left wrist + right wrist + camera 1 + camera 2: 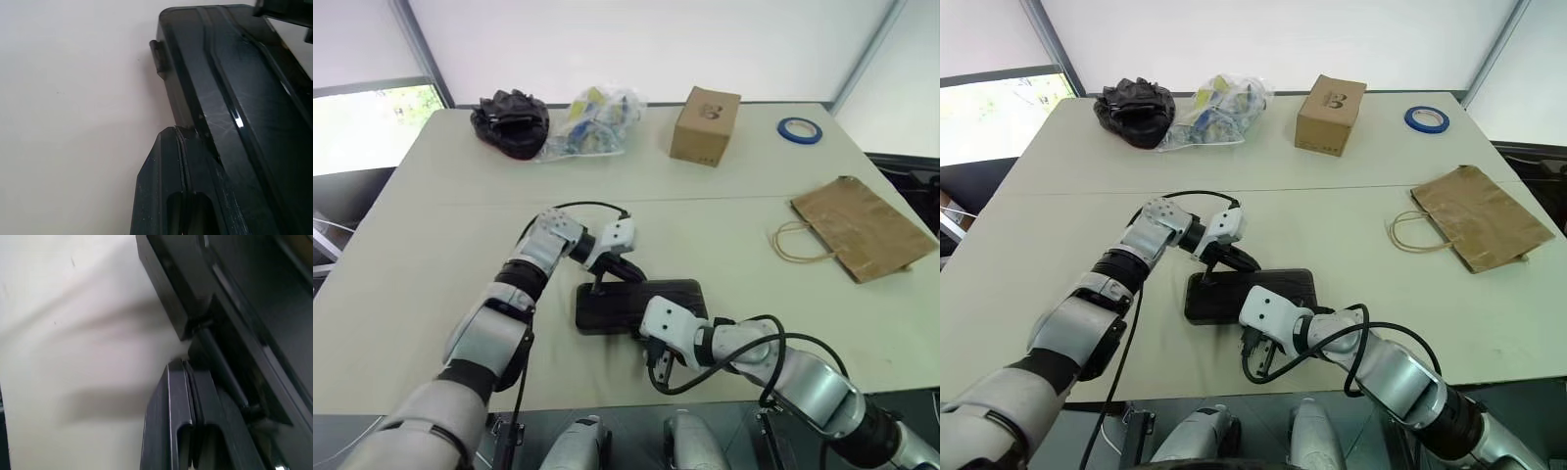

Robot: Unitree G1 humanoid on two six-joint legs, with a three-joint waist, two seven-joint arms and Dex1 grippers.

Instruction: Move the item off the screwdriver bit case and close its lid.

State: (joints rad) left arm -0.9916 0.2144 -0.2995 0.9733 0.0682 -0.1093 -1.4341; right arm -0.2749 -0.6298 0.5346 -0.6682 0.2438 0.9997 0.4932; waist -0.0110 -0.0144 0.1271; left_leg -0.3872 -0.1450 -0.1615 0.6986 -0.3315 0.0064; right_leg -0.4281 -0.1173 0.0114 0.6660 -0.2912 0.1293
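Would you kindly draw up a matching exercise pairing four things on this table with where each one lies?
Things:
1. kraft paper bag
2. screwdriver bit case
3. roll of blue tape
4. black cloth bundle

Places:
A. far left corner of the table
B. lying flat near the right edge, handles toward the middle
C. between the two grippers, near the front edge
D. far right corner, beyond the cardboard box

Pairs: 1-B, 2-C, 3-D, 4-A
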